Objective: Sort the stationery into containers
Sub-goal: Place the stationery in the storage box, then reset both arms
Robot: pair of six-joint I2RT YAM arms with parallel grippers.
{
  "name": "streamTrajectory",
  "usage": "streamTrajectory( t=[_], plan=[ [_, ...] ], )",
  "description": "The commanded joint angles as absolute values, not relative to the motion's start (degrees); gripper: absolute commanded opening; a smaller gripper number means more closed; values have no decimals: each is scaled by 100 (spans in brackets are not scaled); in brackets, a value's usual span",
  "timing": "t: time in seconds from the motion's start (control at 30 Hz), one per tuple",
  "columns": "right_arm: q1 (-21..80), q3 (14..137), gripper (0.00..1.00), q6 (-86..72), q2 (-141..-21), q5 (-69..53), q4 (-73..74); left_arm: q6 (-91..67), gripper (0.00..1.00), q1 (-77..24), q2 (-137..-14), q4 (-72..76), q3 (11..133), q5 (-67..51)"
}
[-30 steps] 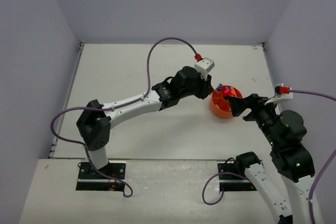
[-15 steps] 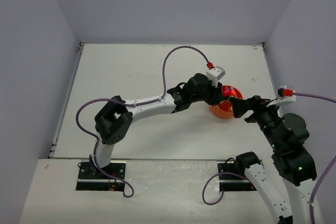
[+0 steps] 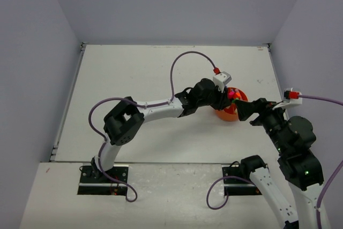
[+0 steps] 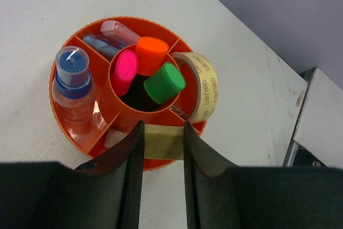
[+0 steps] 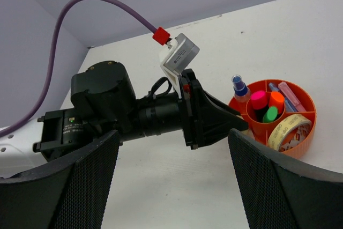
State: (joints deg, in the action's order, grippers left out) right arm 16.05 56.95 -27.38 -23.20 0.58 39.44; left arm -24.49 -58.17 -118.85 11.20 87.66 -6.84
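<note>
**Last small piece poised at the pot's rim**

My left gripper [image 4: 163, 131] is clamped on a tan block [image 4: 163, 143], pinching it across its two flat faces. The block hangs just over the near rim of the orange pot [image 4: 126, 112], above the outer compartment on my side. I cannot tell whether its lower edge touches the rim.

In the pot's centre cup stand three highlighters with pink [image 4: 126, 68], orange [image 4: 151, 52] and green [image 4: 164, 82] caps. A tape roll [image 4: 206, 87] leans on edge in the outer compartment right of that cup, and a blue-capped bottle [image 4: 72, 81] stands in the one to its left.

My right gripper [image 5: 171, 148] hangs beside the pot with its jaws spread wide and nothing between them.

By my reckoning the block is an eraser or something like it: very light, slightly yielding, and grippy, not slick. A gentle squeeze on the flat faces should be enough, while a harder pinch might make it twist. Being so small and light, it may cling to one pad or bounce off the divider when I let go.
</note>
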Motion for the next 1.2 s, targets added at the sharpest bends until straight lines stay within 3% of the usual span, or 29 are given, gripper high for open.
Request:
streamTrajectory(
  t=[0.0,0.07,0.13,0.4,0.53,0.6,0.7,1.0,1.17],
  plan=[
    [1591,5840,84,-2681,-2285,66,3885,-2435,36,-5827,-11975,1433,8899,-624],
    [1591,5845,85,-2672,-2272,62,3885,-2426,53,-5827,-11984,1381,8899,-559],
    [1591,5846,85,-2663,-2262,44,3895,-2388,61,-5827,-11978,1328,8903,-474],
    [1591,5836,85,-2632,-2298,66,3902,-2321,65,-5810,-11582,1174,8680,-242],
    [1591,5776,88,-2565,-2317,123,3897,-2210,82,-5790,-10880,707,8376,676],
    [1591,5663,97,-2566,-2336,139,3830,-2222,91,-5585,-10335,475,8075,1326],
    [1592,5561,99,-2568,-2388,182,3753,-2427,99,-5210,-9536,163,7469,1614],
    [1686,5640,99,-2145,-2286,1541,4156,-3320,100,-3776,-6882,-2124,6350,3687],
    [2296,5808,99,-1932,-2087,2368,4489,-3369,100,-3469,-5762,-3370,6286,4785]
  ],
)
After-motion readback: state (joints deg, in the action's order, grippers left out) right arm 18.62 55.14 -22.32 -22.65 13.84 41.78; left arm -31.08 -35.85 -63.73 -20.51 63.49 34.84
